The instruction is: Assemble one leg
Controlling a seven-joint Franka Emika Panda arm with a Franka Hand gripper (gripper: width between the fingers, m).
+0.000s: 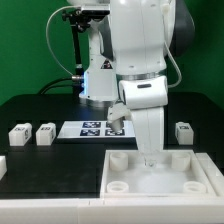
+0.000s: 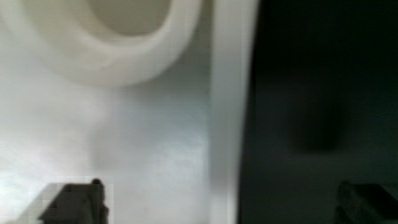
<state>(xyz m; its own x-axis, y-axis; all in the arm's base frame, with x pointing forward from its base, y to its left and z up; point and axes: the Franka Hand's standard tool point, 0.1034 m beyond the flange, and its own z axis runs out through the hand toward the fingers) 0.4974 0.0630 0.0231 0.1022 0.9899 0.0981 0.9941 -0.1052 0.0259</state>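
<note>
Claw (image 1: 150,157) (image 2: 221,203) hangs low over the large white square plastic tray (image 1: 160,192), near its back rim. Wrist view: both dark fingertips (image 2: 71,200) are spread wide with the tray's back rim between them. Below them lie white tray surface and one round corner socket (image 2: 121,30), with the black bench (image 1: 50,165) alongside.

Legs sit on the bench, well apart from the claw. The first small white stubby tagged plastic leg (image 1: 18,133) and the second leg (image 1: 45,133) are side by side at the exterior view's left. The third leg (image 1: 183,131) is at its right, behind the tray. The marker board (image 1: 92,127) lies between.
</note>
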